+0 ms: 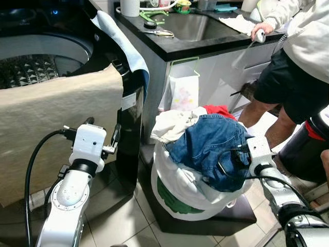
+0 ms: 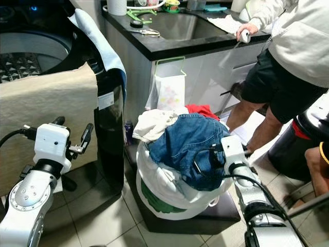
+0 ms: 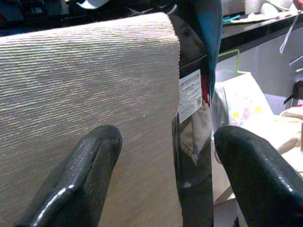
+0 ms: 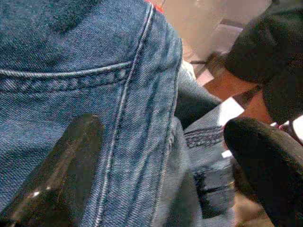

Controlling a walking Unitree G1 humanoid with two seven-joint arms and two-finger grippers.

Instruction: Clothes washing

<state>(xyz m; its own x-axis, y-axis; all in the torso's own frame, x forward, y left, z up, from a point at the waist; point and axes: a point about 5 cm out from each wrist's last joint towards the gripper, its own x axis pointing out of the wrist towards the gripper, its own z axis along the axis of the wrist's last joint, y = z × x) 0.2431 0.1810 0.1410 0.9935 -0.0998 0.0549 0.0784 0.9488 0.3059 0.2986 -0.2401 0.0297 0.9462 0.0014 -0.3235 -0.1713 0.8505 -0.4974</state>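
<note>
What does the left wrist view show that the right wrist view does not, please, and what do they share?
Left wrist view alone: the open left hand facing a beige ribbed cardboard sheet against the washing machine, and its white label.

Right wrist view alone: the open right hand over the blue jeans, fingers either side of a seam fold, and a person's leg.

Shared: each shows two black fingers spread apart.

Spread claw [image 4: 165, 161] against jeans [image 4: 71, 61]
</note>
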